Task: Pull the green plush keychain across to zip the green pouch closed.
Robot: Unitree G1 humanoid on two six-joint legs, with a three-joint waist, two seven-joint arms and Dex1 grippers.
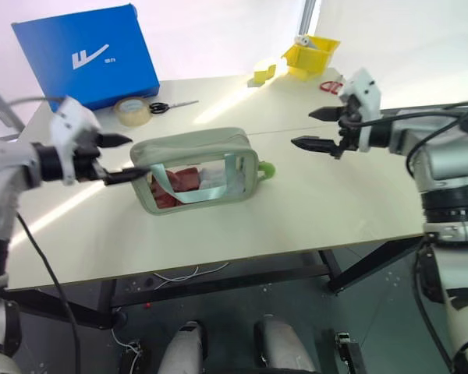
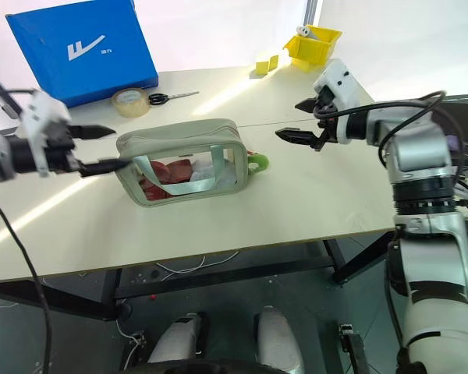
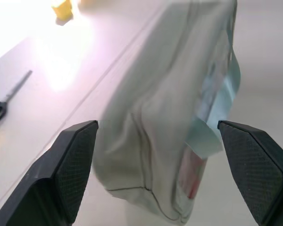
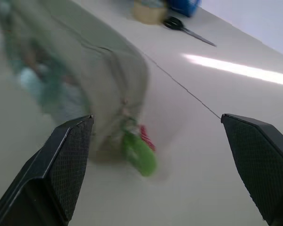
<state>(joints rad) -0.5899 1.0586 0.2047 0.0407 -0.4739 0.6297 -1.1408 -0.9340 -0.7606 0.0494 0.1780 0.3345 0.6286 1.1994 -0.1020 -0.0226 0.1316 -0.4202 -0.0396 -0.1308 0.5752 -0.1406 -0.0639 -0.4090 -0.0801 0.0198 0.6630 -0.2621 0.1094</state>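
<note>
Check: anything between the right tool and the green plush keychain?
Nothing visible. The right tool hangs open above bare table, apart from the green plush keychain, which sits at the green pouch end nearest it.

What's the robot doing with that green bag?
The robot has both grippers open and held up off the table, one on each side of the green pouch. The left gripper is by the pouch's left end; the right gripper is off to its right, holding nothing. The green plush keychain hangs at the pouch's right end. The top looks zipped shut, so the job seems done.
</note>
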